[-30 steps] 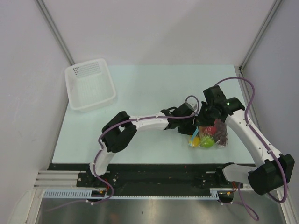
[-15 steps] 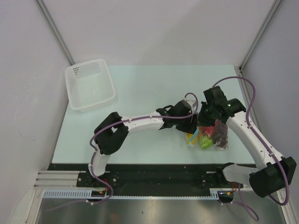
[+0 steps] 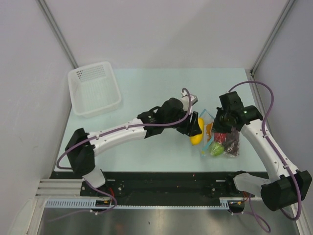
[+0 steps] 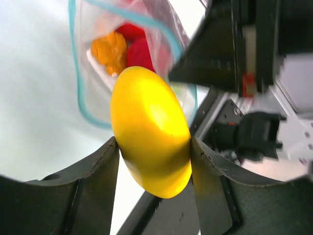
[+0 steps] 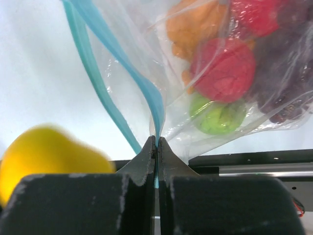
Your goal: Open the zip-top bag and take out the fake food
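Top view: the left gripper [image 3: 194,128] grasps the yellow piece [image 3: 196,137], just at 9 o'clock of the bag [image 3: 226,145], which lies at the table's [image 3: 146,93] 4 o'clock.

Left wrist: the bag's mouth gapes at 11 o'clock.

Right wrist: the right gripper [image 5: 156,142] is clenched on the bag's blue strip [image 5: 83,29].

A robotics test cell in a lab is shown. A pale worktop [image 3: 146,93] is closed in by plain white panels [image 3: 171,34] that are held in bare metal posts [image 3: 57,34]. The left arm [image 3: 122,131] and the right arm [image 3: 264,146] are bolted to a black rail [image 3: 161,183] at the near edge, and purple cables [image 3: 270,103] are strung along them.
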Robot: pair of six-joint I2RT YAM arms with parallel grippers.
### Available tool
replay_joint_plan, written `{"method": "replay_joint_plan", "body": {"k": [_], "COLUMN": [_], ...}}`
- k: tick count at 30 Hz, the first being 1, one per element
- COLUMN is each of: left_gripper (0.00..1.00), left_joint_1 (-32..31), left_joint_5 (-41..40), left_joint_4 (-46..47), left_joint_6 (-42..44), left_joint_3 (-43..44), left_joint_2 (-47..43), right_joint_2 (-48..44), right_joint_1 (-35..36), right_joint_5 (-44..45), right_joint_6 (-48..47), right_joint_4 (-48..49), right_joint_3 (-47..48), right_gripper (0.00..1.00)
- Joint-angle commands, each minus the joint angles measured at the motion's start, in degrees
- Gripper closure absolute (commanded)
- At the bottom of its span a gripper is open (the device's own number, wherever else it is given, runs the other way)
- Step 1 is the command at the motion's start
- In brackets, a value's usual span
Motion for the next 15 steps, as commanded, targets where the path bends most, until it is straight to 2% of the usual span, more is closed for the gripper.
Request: {"method": "replay_joint_plan", "body": {"k": [1, 4, 8, 13, 15], "left_gripper": [1.00, 1.00, 1.00, 1.00, 1.00], "left_joint_1": [2.8, 7.1, 18.2, 34.0, 38.1], "left_joint_5": [3.2, 1.1, -1.1, -3.9, -6.1], "left_joint_4": [4.6, 1.5, -2.9, -10.7, -10.7], "left_joint_6": [0.5, 0.2, 0.4, 3.7, 5.5], "left_joint_3": [-7.0, -8.5, -7.9, -2.4, -0.7], "left_joint_2": [-9.4, -14.7, -18.2, -14.7, -12.4], "right_joint_2": [-1.4, -1.6, -1.8, -0.9, -0.4], "right_joint_1": [-2.1, -2.1, -2.1, -2.0, -2.0], "right_joint_5": [-0.1, -0.2, -0.9, -3.5, -4.3], "right_joint_6": [-2.8, -3.2, -3.8, -4.8, -5.4], "right_joint_4": [0.4, 0.1, 0.1, 0.8, 1.4], "right_joint_3": [0.1, 0.1, 0.1, 0.1, 0.1], "right_gripper": [1.00, 1.00, 1.00, 1.00, 1.00]}}
